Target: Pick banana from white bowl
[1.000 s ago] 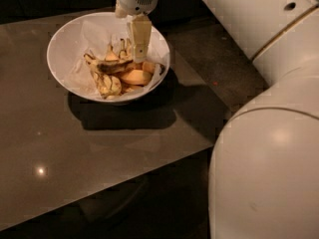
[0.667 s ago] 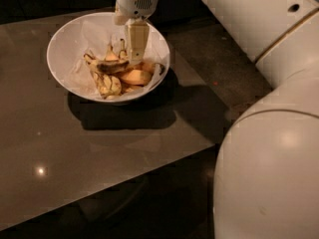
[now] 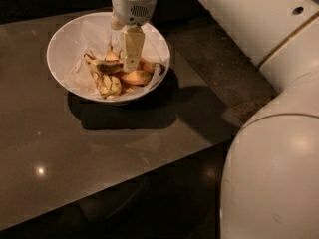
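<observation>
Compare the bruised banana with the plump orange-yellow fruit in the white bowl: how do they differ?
The banana is long, curved and blotched dark brown; the orange-yellow fruit is shorter, plumper and smooth-skinned. The banana lies left of centre in the white bowl, the fruit right of centre. The tool reaches down into the bowl about where they meet. Both rest on the white paper lining.

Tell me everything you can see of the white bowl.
The bowl is large, round, deep and plain white, smooth like ceramic, with a wide rim. It stands upright on the dark table, near its far edge. Crinkled white paper lines it, and bananas lie inside. The gripper reaches down into it among the fruit.
</observation>
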Robot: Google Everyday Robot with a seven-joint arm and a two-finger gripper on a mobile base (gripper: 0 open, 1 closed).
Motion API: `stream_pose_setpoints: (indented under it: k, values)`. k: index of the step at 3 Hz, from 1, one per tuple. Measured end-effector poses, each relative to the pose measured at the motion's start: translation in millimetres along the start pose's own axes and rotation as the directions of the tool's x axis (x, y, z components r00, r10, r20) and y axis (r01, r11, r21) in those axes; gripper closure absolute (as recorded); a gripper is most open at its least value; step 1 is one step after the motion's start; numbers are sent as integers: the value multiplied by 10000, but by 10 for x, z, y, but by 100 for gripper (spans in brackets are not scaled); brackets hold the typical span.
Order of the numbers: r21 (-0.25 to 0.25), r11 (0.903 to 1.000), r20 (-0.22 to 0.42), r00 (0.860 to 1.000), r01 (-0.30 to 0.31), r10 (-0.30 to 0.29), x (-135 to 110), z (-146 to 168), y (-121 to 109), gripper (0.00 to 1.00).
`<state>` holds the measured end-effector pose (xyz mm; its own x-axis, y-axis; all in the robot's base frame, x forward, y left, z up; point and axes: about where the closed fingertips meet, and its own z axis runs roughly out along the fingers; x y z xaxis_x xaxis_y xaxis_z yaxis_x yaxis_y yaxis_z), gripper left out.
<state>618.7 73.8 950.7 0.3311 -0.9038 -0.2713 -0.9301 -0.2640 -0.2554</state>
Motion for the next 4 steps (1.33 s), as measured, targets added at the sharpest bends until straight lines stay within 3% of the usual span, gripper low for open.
stream_pose_setpoints:
  k: [4]
  values:
    - [-394, 9990, 489, 9986, -190, 210, -73, 181, -22, 37]
